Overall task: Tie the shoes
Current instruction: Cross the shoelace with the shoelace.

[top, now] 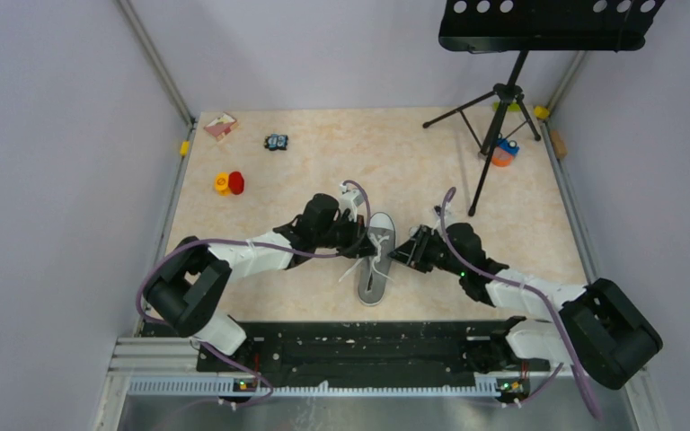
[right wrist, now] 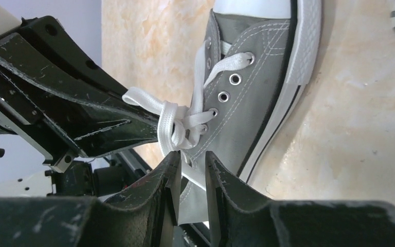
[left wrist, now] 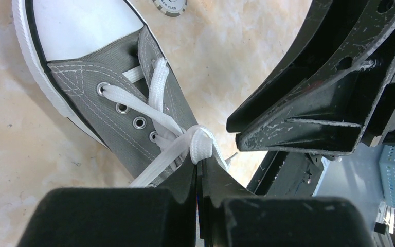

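On the beige marbled table (top: 395, 153), from the left: one flat pink-and-white card box (top: 221, 125); one yellow round piece (top: 222, 183) touching one red round piece (top: 236, 182); one small black-and-blue object (top: 276, 142), too small to make out; near the middle lies the single grey canvas low-top sneaker (top: 377, 260) with white rubber sole and toe cap, set lengthwise between the two grippers; the left gripper (left wrist: 198, 167) is clenched on a loop of the white laces (left wrist: 200, 145) at the sneaker's edge, its fingers pressed flat together; four metal eyelets show in one row in the left wrist view, others covered by lacing; one round grey poker chip (left wrist: 169, 5), cut off by the frame edge, reads "CLUB"; the right gripper (right wrist: 190, 160) has its fingers a little apart just below the knot, something white in the gap, and I cannot tell whether it is pinched; further right stand one black tripod music stand (top: 503, 99), its desk cropped at the top, and one orange-and-blue object (top: 504, 151) partly behind a leg.
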You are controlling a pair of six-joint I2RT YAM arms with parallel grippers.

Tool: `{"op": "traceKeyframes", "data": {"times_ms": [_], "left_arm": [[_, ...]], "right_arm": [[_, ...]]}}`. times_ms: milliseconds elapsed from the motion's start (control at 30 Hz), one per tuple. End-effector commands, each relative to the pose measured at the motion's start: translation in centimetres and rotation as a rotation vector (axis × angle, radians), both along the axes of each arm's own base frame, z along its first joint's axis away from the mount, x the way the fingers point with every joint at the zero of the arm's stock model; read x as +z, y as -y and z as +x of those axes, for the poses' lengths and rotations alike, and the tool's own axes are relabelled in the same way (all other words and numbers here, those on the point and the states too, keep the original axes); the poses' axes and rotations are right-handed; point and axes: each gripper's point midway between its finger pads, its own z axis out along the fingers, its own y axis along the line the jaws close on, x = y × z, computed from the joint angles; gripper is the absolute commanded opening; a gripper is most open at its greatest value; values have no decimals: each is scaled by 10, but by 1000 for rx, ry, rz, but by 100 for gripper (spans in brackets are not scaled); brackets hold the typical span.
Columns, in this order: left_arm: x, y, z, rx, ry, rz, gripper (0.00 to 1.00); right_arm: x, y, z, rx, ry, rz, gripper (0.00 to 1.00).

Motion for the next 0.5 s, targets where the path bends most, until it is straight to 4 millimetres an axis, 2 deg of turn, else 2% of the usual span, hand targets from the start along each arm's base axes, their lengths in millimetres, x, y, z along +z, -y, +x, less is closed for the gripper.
{"op": "traceKeyframes", "data": {"times_ms": [0, 167, 467], "left_arm": [[8, 6, 0, -27, 30, -25, 0], [9, 6, 0, -27, 31, -24, 0], [10, 6, 0, -30, 36, -24, 0]], "right_arm": [[23, -15, 2, 59, 47, 105, 27], [26, -19, 3, 63, 46, 136, 27], [18, -20, 9, 39, 23, 139, 27]]}}
